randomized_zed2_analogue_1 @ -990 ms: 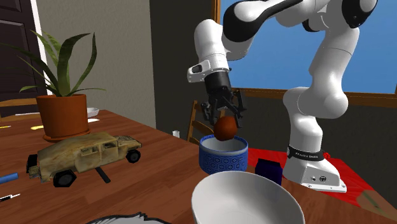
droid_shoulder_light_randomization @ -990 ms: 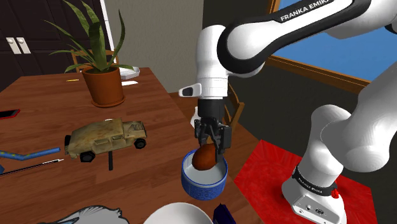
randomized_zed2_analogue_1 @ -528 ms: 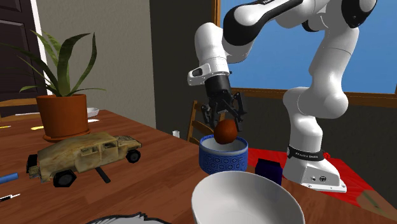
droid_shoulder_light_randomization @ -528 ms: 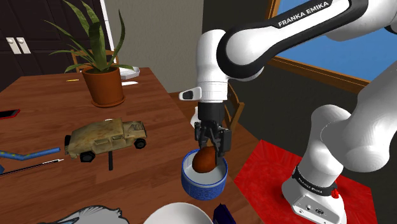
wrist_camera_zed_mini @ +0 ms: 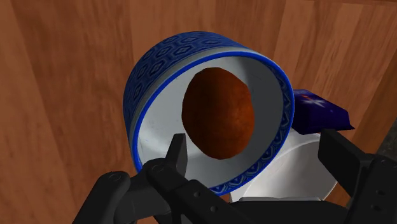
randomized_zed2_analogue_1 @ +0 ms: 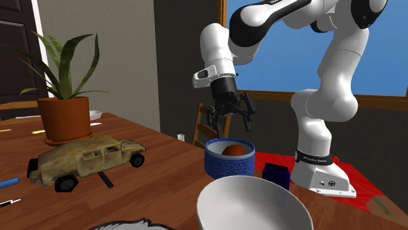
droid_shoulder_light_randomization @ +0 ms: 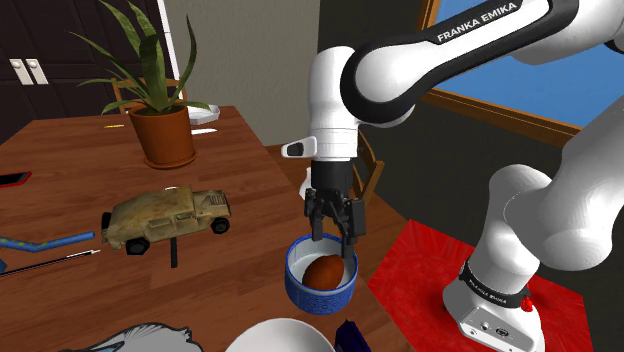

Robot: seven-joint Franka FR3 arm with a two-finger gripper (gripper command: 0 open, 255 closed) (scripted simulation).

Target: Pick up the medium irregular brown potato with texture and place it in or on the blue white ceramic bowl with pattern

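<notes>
Shoulder view: one rough reddish-brown potato [droid_shoulder_light_randomization: 322, 271] is lying inside one blue-patterned, white-lined bowl [droid_shoulder_light_randomization: 298, 291]; black gripper [droid_shoulder_light_randomization: 331, 240] is hovering just above that bowl, fingers apart, empty. Blue-patterned bowl is sitting near wooden table's [droid_shoulder_light_randomization: 60, 160] edge, one plain white bowl [droid_shoulder_light_randomization: 285, 335] beside.

we see a brown wooden table [droid_shoulder_light_randomization: 60, 150]. on it a potted plant [droid_shoulder_light_randomization: 166, 137] stands toward the shoulder view's upper left, with a tan truck [droid_shoulder_light_randomization: 167, 217] nearer the middle. the blue bowl [droid_shoulder_light_randomization: 315, 293] sits by the edge nearest the stand, a white bowl [randomized_zed2_analogue_1: 255, 202] and a dark box [randomized_zed2_analogue_1: 275, 175] near it. a blue stick [droid_shoulder_light_randomization: 45, 243] lies at that view's left.
</notes>
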